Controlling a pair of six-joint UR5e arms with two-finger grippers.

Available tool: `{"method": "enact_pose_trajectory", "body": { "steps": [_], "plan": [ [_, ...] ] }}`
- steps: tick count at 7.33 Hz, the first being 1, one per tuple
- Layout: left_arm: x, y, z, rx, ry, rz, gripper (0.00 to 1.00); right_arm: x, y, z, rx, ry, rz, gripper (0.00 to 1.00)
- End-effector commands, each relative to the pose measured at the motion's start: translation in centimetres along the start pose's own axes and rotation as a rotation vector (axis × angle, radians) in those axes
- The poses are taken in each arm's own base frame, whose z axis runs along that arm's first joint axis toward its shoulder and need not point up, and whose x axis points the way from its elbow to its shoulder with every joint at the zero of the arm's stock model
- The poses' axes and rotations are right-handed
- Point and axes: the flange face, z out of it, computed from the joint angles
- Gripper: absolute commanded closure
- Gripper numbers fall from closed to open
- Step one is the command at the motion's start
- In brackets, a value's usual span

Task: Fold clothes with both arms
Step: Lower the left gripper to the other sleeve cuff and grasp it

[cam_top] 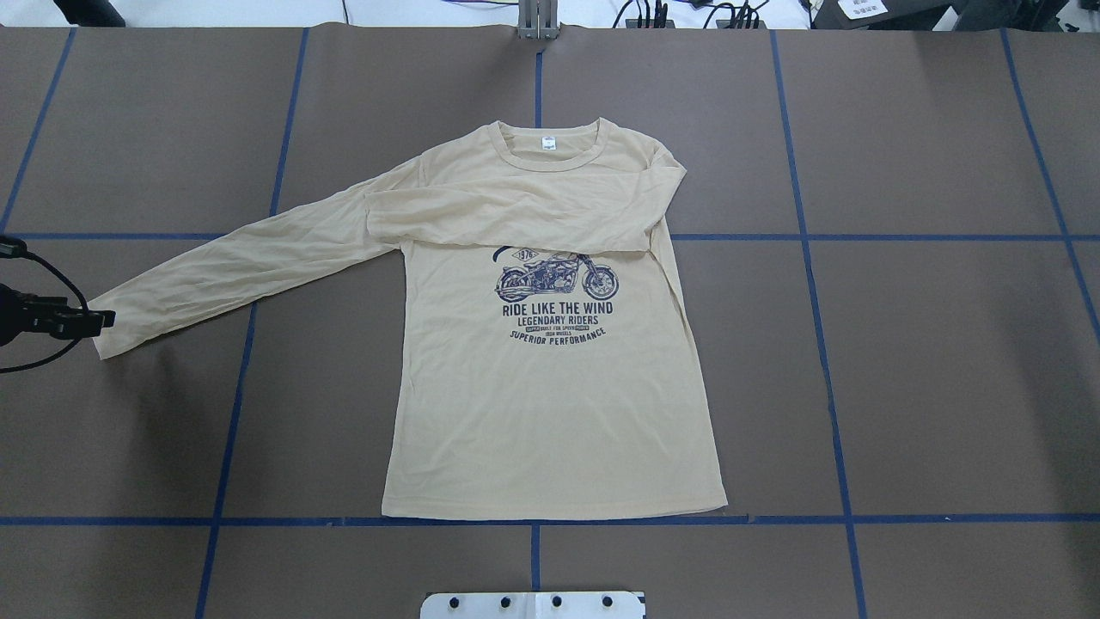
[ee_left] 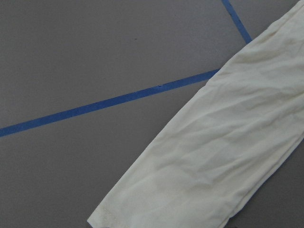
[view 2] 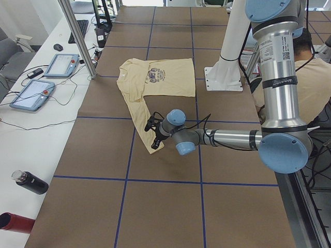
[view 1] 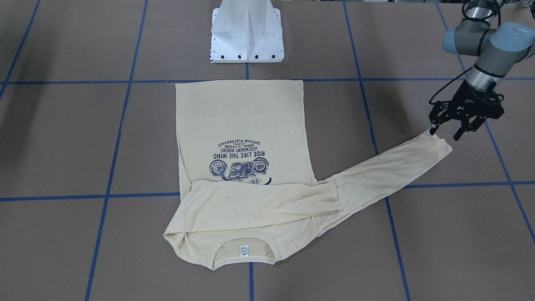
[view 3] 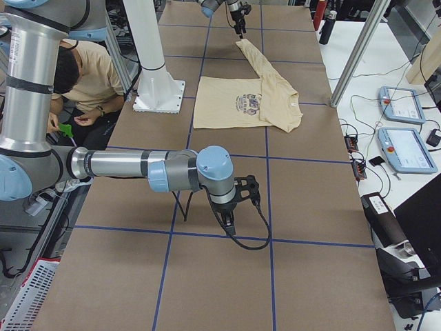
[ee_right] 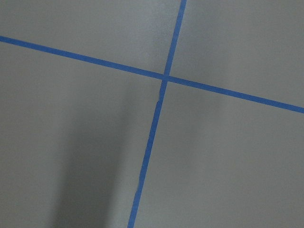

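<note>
Hovering spread-fingered by the cuff (view 1: 439,144) of the unfolded sleeve (view 1: 388,171), left hand (view 1: 445,135) has most folds ahead; other sleeve (view 1: 259,205) already crosses the shirt (view 1: 242,113).

My overhead camera looks forward and down on the tabletop (cam_top: 945,387); the front one faces it from across, steeply. Two end cameras look along it. Both wrist cameras sit close above it. All four wide views share the T-shirt (cam_top: 550,413).
</note>
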Motion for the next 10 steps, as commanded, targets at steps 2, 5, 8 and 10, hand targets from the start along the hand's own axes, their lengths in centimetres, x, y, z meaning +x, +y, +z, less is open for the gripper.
{"method": "enact_pose_trajectory", "body": {
  "steps": [2,5,8,10],
  "plan": [
    [0.1,0.4,1.3,-0.005,-0.010,0.006,0.22,0.1,0.4,0.1,-0.001,0.000,-0.001,0.00],
    [0.8,1.1,2.4,-0.027,-0.002,0.020,0.25,0.1,0.5,0.2,-0.002,0.001,0.000,0.00],
    [0.3,1.7,2.9,-0.032,-0.001,0.025,0.41,0.1,0.5,0.1,0.000,0.002,0.000,0.00],
    [-0.2,2.1,3.2,-0.027,0.005,0.029,0.46,0.1,0.5,0.2,-0.001,0.001,-0.001,0.00]
  ]
}}
